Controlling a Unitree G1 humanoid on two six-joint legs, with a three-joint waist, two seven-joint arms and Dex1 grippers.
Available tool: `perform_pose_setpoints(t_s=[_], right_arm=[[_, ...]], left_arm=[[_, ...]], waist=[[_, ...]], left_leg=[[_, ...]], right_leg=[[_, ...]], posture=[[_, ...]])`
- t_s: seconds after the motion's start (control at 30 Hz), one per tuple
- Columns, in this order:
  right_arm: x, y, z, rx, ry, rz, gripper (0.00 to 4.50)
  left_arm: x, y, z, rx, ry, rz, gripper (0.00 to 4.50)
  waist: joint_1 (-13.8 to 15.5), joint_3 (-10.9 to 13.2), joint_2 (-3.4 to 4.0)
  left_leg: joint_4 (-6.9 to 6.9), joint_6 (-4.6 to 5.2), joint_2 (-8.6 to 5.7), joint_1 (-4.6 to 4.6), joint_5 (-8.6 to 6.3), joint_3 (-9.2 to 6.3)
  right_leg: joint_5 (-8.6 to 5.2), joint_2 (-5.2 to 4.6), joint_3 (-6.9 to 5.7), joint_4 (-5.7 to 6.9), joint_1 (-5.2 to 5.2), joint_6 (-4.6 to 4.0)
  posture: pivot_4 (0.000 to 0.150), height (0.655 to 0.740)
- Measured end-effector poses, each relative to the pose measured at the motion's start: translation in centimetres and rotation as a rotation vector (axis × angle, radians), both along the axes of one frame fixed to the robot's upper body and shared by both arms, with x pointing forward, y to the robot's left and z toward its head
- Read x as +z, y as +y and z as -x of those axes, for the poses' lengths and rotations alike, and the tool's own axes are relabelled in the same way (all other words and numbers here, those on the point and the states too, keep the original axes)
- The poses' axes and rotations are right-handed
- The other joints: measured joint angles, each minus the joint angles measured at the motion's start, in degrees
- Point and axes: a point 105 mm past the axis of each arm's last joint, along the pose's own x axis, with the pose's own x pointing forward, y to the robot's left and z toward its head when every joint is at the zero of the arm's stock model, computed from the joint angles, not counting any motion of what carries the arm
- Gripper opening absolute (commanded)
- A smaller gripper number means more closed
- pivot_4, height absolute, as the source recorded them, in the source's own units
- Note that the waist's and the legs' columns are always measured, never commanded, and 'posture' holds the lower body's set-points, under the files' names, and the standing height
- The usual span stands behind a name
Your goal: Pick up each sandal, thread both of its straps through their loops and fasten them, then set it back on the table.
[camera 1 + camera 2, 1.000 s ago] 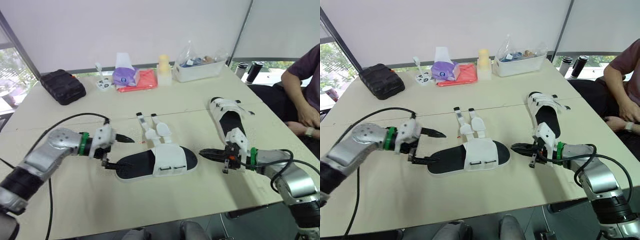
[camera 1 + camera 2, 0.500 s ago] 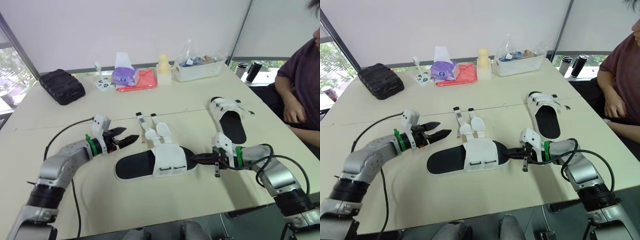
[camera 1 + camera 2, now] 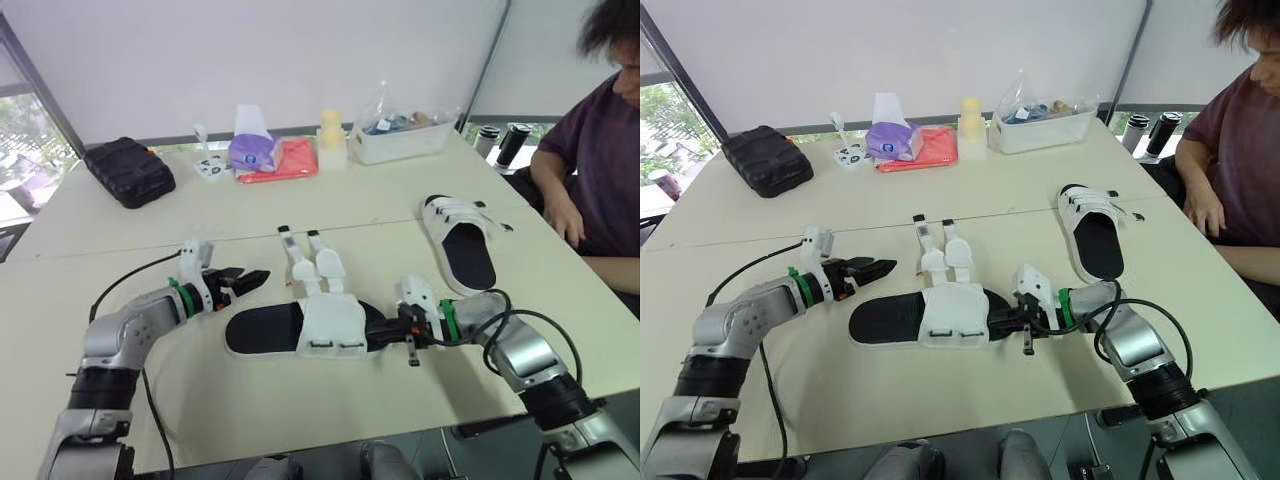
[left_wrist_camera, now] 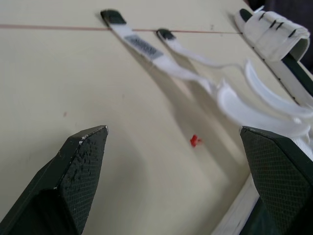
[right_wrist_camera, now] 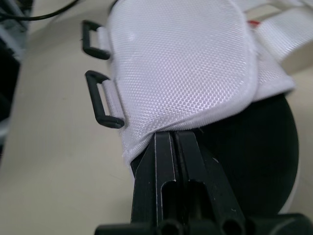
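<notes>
An unfastened sandal point(image 3: 268, 331) lies flat on the table point(image 3: 200, 400), with a black sole and a white upper point(image 3: 333, 325). Its two loose straps point(image 3: 300, 256) trail away across the table, and two black loops point(image 5: 100, 98) sit on the upper's near edge. My right gripper point(image 3: 387, 331) is shut, its tips tucked under the upper's edge at the toe end, lying on the sole point(image 5: 259, 147). My left gripper point(image 3: 247, 278) is open and empty, just off the heel, pointing toward the straps point(image 4: 146, 49). A second sandal point(image 3: 462, 245) with fastened straps lies to the right.
At the far side stand a black case point(image 3: 122, 172), a purple tissue pack point(image 3: 252, 150) on a red cloth point(image 3: 288, 160), a pale bottle point(image 3: 330, 130) and a clear bin point(image 3: 400, 135). A person point(image 3: 600, 150) sits at the table's right edge.
My right gripper moved left and slid under the sandal's upper at the toe; the sandal shifted slightly left. My left gripper left the heel and moved to beside it. The person leaned in.
</notes>
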Motion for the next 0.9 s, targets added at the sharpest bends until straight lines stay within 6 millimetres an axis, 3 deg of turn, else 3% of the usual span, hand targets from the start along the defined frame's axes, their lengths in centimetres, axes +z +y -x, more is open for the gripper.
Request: perform_pose_setpoints(t_s=[0.13,0.33,0.47,0.53,0.7,0.87,0.9], right_arm=[[-0.2,0.6,0.1,0.007,-0.003,-0.011,0.02],[-0.4,0.9,0.0,0.003,-0.034,-0.006,0.02],[-0.4,1.0,0.0,0.007,-0.047,-0.002,0.02],[-0.5,1.0,-0.2,-0.007,-0.048,-0.006,0.02],[-0.5,1.5,-0.2,-0.005,-0.057,-0.017,0.02],[-0.6,1.4,-0.3,-0.013,-0.07,-0.009,0.02],[-0.6,1.5,-0.3,-0.015,-0.07,-0.01,0.0]], left_arm=[[0.6,-2.2,-1.1,-0.105,0.043,0.107,4.5],[-0.7,-3.1,-1.2,-0.198,0.255,0.266,4.5],[-0.9,-2.9,-1.7,-0.18,0.281,0.307,4.5],[-1.0,-4.5,-3.4,-0.147,0.307,0.398,4.5],[-1.3,-7.1,-4.6,-0.142,0.306,0.43,4.5],[-1.5,-7.7,-5.7,-0.07,0.278,0.46,4.5],[-1.4,-7.8,-6.0,-0.044,0.272,0.468,4.24]], waist=[[-0.21,-0.01,-0.01],[-0.57,-0.02,-0.03],[-0.59,-0.04,-0.04],[-0.19,-0.09,-0.14],[-0.64,-0.11,-0.17],[-0.32,-0.13,-0.21],[-0.33,-0.13,-0.21]], left_leg=[[0.0,-0.01,0.0,0.01,0.0,0.0],[-0.03,-0.03,0.02,0.0,0.01,-0.01],[-0.02,-0.06,0.02,0.03,0.03,0.0],[0.01,-0.09,0.0,0.03,0.05,-0.04],[-0.02,-0.1,0.01,0.03,0.05,-0.02],[0.01,-0.11,0.01,0.07,0.06,-0.03],[0.01,-0.11,0.01,0.07,0.06,-0.03]], right_leg=[[0.0,0.02,-0.01,-0.01,-0.01,0.0],[0.0,0.07,0.0,0.0,-0.07,0.0],[0.0,0.05,0.01,0.01,-0.05,0.0],[0.01,0.05,-0.02,0.02,0.0,0.0],[0.01,0.05,-0.01,0.01,-0.04,0.0],[0.01,0.04,-0.02,0.03,0.02,0.01],[0.01,0.04,-0.02,0.04,0.02,0.01]], posture=[[0.15,0.74],[0.15,0.74],[0.15,0.74],[0.15,0.74],[0.15,0.74],[0.15,0.74],[0.15,0.74]])
